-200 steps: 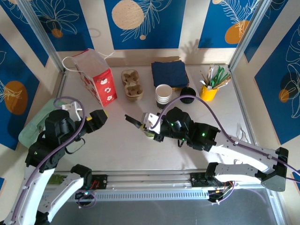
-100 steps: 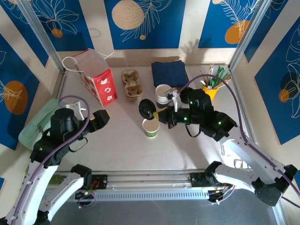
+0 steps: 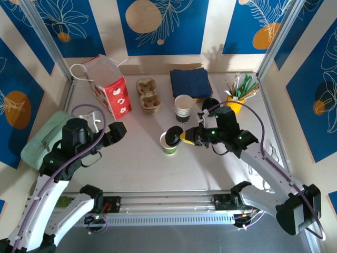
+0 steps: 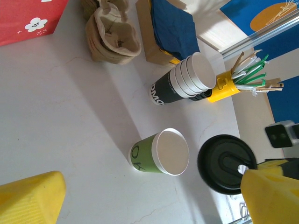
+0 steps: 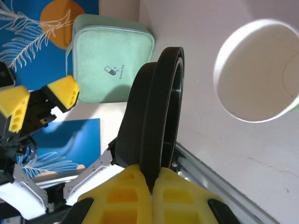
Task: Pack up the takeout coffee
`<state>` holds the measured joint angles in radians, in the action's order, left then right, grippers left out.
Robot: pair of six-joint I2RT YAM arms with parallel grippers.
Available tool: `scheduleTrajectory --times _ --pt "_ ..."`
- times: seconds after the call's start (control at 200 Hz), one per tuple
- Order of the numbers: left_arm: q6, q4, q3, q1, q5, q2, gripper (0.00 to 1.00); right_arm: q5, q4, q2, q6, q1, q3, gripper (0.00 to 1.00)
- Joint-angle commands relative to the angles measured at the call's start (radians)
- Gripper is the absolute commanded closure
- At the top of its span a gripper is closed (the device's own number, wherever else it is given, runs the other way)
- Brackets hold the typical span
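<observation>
Black lid poised by the open coffee cup

The takeout coffee cup (image 3: 168, 145) stands upright and uncovered mid-table (image 3: 137, 161). The right claw (image 3: 182, 137), clamped tight on a black lid (image 3: 172, 135), holds it on edge near the rim. The left claw (image 3: 118, 130) gapes wide and empty.

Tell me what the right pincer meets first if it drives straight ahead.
The right pincer, shut on the black lid, would likely carry it over the green cup, toward the green bag; depth is unclear.

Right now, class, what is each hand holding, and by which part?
The right hand pinches a black lid by its rim. The left hand is open, holding nothing.
</observation>
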<state>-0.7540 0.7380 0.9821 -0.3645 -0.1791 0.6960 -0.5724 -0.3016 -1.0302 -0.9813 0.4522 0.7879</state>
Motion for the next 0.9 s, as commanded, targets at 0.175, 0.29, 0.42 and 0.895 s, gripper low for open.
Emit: scheduleTrajectory --times 0.175,0.29,0.42,0.895 --pt "-0.011 -0.033 -0.019 0.008 -0.022 -0.004 0.04 -0.088 0.195 -0.066 -0.142 -0.009 -0.089 1.00" --pt "-0.015 -0.037 -0.026 0.008 -0.026 -0.002 0.04 -0.083 0.229 -0.086 -0.143 -0.010 -0.108 1.00" --pt "-0.015 -0.035 -0.028 0.008 -0.026 -0.002 0.04 -0.084 0.254 -0.107 -0.140 -0.011 -0.121 1.00" --pt "-0.022 -0.042 -0.039 0.009 -0.028 -0.006 0.04 -0.074 0.309 -0.169 -0.136 -0.026 -0.156 0.98"
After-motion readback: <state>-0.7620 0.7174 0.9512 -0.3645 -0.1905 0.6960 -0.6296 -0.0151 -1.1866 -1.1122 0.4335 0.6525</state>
